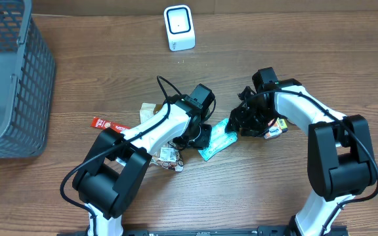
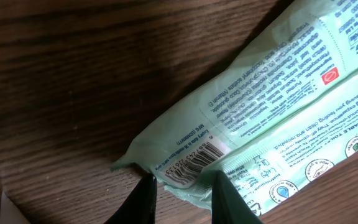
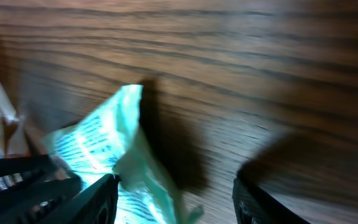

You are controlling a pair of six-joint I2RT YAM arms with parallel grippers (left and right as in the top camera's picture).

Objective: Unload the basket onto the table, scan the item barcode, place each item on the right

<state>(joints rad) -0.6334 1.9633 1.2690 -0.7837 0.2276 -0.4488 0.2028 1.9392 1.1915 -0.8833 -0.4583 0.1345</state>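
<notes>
- L end effector: clamped on the short end of the green wipes pack. The fingers pinch it right beside the barcode.
- Barcode faces my L wrist cam, bars clear, digits too small to read.
- Pack sits mid-surface, between the two arms. Can't tell if it's lifted off the wood.
- R end effector: open wide, holds nothing. Pack's other end pokes into the gap, just beside one finger.
- White scanner stands at the far edge, well apart from the pack.
- Grey basket on far L.
- Red wrapper and small snack packs near L arm.
- Colourful box under R arm.
</notes>
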